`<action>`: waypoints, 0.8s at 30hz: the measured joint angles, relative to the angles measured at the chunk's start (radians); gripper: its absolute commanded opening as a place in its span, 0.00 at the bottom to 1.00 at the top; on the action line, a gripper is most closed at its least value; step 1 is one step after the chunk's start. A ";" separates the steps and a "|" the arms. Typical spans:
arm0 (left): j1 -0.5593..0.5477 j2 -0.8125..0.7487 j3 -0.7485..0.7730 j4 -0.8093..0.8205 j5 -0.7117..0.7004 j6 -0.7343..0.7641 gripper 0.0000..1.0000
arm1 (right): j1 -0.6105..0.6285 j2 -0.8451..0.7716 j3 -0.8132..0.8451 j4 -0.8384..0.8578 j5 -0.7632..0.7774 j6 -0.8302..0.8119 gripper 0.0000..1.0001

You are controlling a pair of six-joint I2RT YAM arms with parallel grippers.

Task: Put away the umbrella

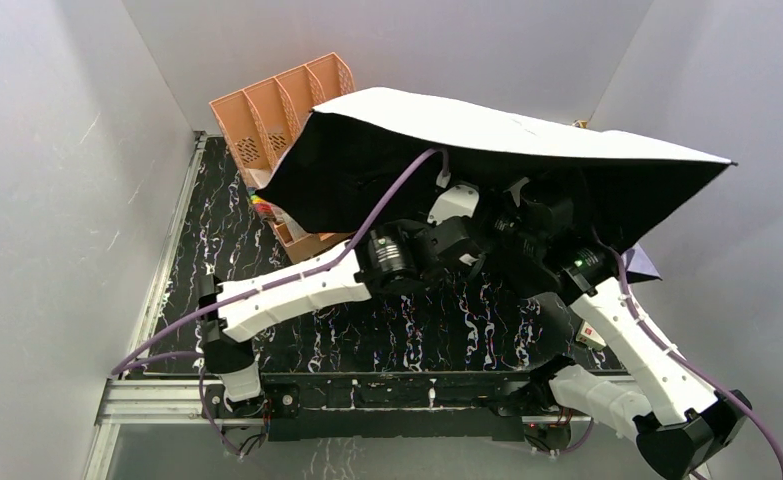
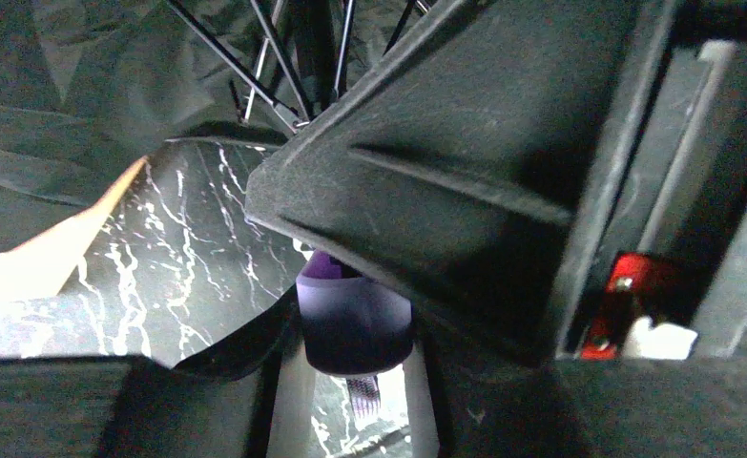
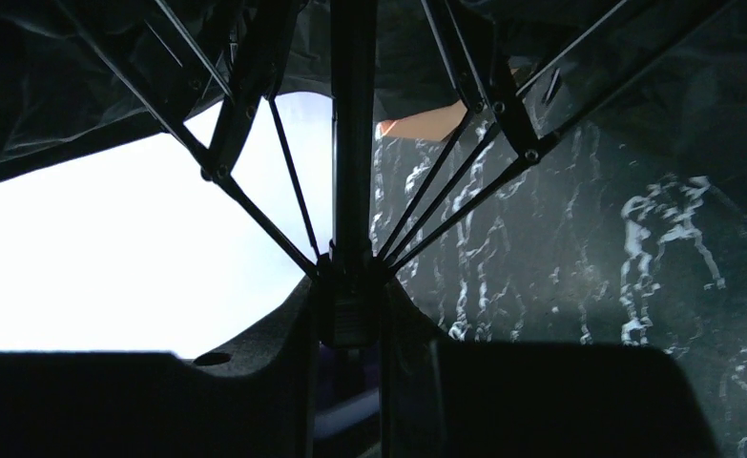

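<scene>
Leftward, saw peach file organiser (image 1: 267, 115) at back corner, partly under open umbrella (image 1: 527, 135), tilted low across middle and right of black marbled tabletop (image 1: 417, 330). Found left gripper (image 2: 355, 401) narrowed around lavender handle (image 2: 350, 315), seemingly bracing it; found right gripper (image 3: 350, 382) pinching dark shaft (image 3: 353, 143) at runner (image 3: 350, 310), probably to pull ribs (image 3: 250, 86) shut for stowing. Noted plain grey walls (image 1: 57, 180) closing in left, back and right.
</scene>
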 measured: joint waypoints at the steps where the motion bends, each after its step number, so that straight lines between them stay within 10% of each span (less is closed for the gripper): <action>1: 0.002 0.022 0.023 -0.017 -0.011 0.003 0.00 | -0.001 0.006 0.003 -0.001 0.007 -0.007 0.00; 24: -0.089 0.230 0.619 -0.348 -0.197 -0.054 0.00 | -0.029 0.072 0.359 -0.195 -0.072 -0.083 0.00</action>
